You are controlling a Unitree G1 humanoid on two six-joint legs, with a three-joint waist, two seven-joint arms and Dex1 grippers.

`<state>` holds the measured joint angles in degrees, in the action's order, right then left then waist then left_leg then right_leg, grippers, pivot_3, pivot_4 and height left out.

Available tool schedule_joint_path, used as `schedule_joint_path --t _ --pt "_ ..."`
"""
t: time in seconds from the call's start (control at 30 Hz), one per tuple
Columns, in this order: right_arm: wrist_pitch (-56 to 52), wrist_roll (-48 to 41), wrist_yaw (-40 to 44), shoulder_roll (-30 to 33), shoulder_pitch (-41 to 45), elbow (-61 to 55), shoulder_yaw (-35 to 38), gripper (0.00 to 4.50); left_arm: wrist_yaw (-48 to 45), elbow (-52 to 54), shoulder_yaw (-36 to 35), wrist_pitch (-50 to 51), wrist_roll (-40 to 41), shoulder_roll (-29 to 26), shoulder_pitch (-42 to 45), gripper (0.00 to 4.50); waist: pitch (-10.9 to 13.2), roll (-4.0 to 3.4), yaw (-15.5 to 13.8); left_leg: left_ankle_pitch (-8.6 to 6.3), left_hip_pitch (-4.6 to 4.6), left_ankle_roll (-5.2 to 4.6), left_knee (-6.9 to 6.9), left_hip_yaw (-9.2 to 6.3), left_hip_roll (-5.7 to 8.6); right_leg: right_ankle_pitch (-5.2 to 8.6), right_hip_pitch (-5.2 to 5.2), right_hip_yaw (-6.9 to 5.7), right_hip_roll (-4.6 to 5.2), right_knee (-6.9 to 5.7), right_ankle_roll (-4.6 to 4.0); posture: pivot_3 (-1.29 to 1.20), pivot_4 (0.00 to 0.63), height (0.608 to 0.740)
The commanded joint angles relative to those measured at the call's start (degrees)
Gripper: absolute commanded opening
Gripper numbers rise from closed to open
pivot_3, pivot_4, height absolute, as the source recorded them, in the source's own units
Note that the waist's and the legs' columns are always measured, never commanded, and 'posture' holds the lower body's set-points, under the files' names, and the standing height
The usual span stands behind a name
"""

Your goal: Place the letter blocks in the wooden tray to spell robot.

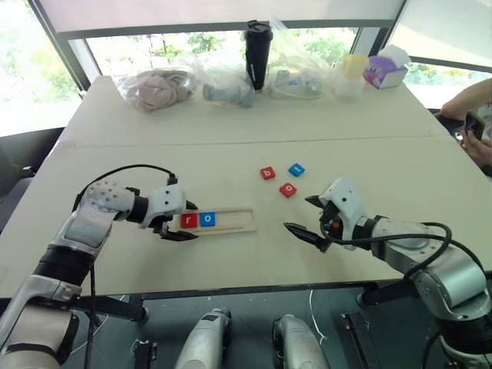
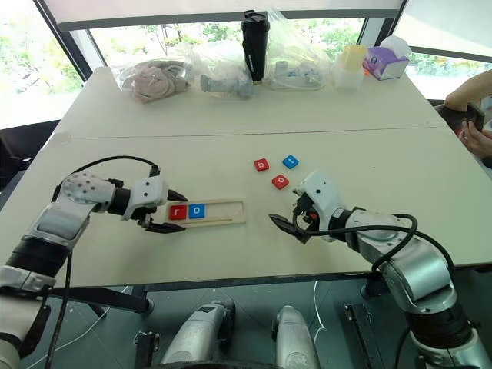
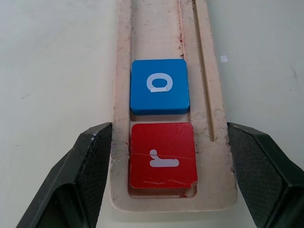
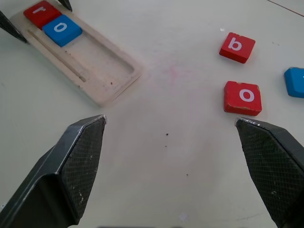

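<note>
- The long light-wood tray (image 1: 221, 220) lies on the white tabletop (image 1: 231, 154), with the red "r" tile (image 3: 162, 156) and blue "o" tile (image 3: 159, 86) side by side at its left end
- The left hand (image 1: 178, 221) straddles that end, fingers spread
- The right hand (image 1: 306, 215) hovers with fingers spread, empty, near the loose red "b" tile (image 4: 237, 47), red "o" tile (image 4: 243, 97) and blue tile (image 1: 297, 169)

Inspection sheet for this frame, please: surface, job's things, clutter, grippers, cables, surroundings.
Surface: pale table, two tops joined.
Job's things: wooden tray holds red r and blue o; red b, blue t and red o lie loose.
Clutter: plastic bags, black tumbler, tissue box at the far edge.
Grippers: left gripper open, straddling the tray's end; right gripper open over bare table.
Cables: black cable loops along each arm.
Surroundings: windows; a person's hand at the right.
</note>
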<state>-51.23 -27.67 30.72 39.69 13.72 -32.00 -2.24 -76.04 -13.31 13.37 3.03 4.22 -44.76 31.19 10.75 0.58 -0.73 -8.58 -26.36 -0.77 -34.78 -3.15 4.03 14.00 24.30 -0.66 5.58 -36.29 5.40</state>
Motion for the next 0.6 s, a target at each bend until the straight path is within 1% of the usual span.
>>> schedule_joint_path --t 0.03,0.07,0.1,0.23,0.3,0.47,0.53,0.6 --pt "1.2 0.8 0.1 -0.7 1.3 -0.2 -0.3 4.50 -0.6 1.7 0.3 0.4 -0.1 -0.1 -0.4 3.64 0.0 0.00 0.0 0.00 0.00 0.00 -0.01 0.00 0.00 0.00 0.00 0.00 0.00 0.00 0.00 0.00 0.150 0.740" --pt "1.2 0.9 0.2 -0.7 1.4 -0.1 -0.3 4.50 -0.6 1.9 0.4 0.7 -0.3 -0.2 -0.5 4.16 0.0 0.00 0.0 0.00 0.00 -0.01 -0.01 0.00 0.00 0.00 0.00 0.00 -0.01 0.00 0.01 0.00 0.150 0.740" --pt "1.2 0.9 0.2 -0.7 1.5 0.0 -0.3 4.50 -0.6 1.9 0.4 0.7 -0.3 -0.3 -0.7 4.47 0.0 0.00 0.0 0.00 0.00 -0.01 -0.02 0.00 0.00 0.00 0.00 0.00 -0.01 0.00 0.01 0.00 0.150 0.740" --pt "1.2 0.9 0.7 -0.4 2.1 0.6 -0.1 4.50 0.9 2.6 -0.6 1.8 -0.4 -0.5 -1.1 4.47 0.0 0.00 0.0 0.00 0.00 -0.01 -0.02 0.00 0.00 -0.01 -0.01 0.00 -0.02 -0.01 0.01 0.00 0.150 0.740" --pt "1.4 1.2 1.0 -0.3 2.7 1.3 -0.1 4.50 0.4 4.5 -0.8 4.5 -0.2 -2.0 -1.6 4.47 0.0 0.00 0.1 0.00 0.00 -0.01 -0.03 0.00 0.00 -0.01 -0.02 0.00 -0.02 -0.01 0.01 0.00 0.150 0.740" --pt "3.0 2.5 0.7 -4.2 10.1 7.0 -2.3 4.50 -0.1 13.4 -7.4 17.0 7.4 -6.3 -1.9 4.47 0.0 -0.01 0.7 0.01 -0.02 -0.01 -0.04 -0.01 -0.04 -0.01 0.04 -0.01 -0.08 -0.04 0.00 0.00 0.150 0.740" --pt "0.2 5.8 -6.3 -12.1 19.1 17.8 -3.9 4.50 1.3 16.4 -15.8 27.7 15.6 -8.2 -1.7 4.47 0.0 0.05 1.6 0.01 0.01 0.00 -0.04 -0.01 -0.05 -0.01 0.04 -0.01 -0.09 -0.10 0.01 0.00 0.150 0.740" --pt "-1.8 6.6 -10.2 -17.7 24.5 25.0 -2.9 4.50 4.7 18.0 -21.1 34.5 20.4 -7.8 -0.8 4.47 0.1 0.01 1.9 0.03 0.00 0.02 -0.06 -0.02 -0.10 -0.07 0.11 0.00 -0.19 -0.15 -0.05 0.00 0.150 0.740"
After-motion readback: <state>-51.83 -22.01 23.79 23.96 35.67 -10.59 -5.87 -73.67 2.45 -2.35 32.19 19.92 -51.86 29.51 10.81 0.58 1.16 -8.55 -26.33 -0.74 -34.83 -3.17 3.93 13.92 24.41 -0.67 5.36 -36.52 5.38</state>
